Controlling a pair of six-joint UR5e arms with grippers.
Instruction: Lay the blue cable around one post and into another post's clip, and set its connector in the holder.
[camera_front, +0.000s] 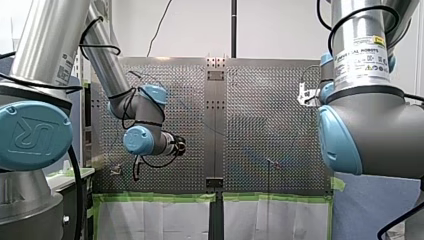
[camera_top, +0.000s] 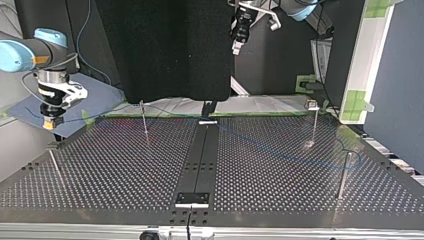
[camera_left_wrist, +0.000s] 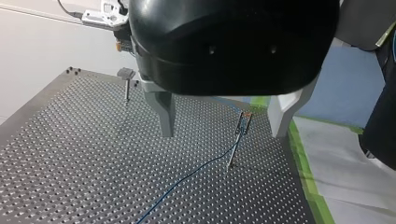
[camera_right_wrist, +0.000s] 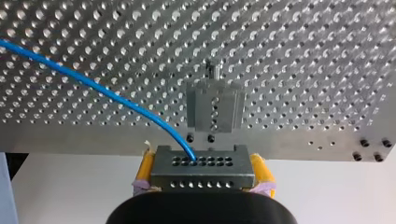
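In the right wrist view my right gripper (camera_right_wrist: 203, 171) is shut, its yellow pads (camera_right_wrist: 145, 168) clamped on the grey connector block (camera_right_wrist: 203, 161). The blue cable (camera_right_wrist: 93, 86) runs out of the block over the perforated plate. The grey holder (camera_right_wrist: 215, 109) sits on its post just ahead of the connector, apart from it. In the top view my right gripper (camera_top: 50, 122) hangs at the left, above the holder post (camera_top: 54, 150). The cable (camera_top: 280, 150) loops around a post (camera_top: 344, 172) at the right. My left gripper (camera_left_wrist: 222, 133) is open and empty, well to the side of the clip post (camera_left_wrist: 239, 135).
Two more thin posts (camera_top: 144, 122) (camera_top: 314, 122) stand near the top view's far edge. A dark centre strip (camera_top: 200, 160) divides the plate. Green tape (camera_left_wrist: 306, 172) marks the plate's border beside my left gripper. My left arm (camera_front: 145, 135) hovers over the front view's left half.
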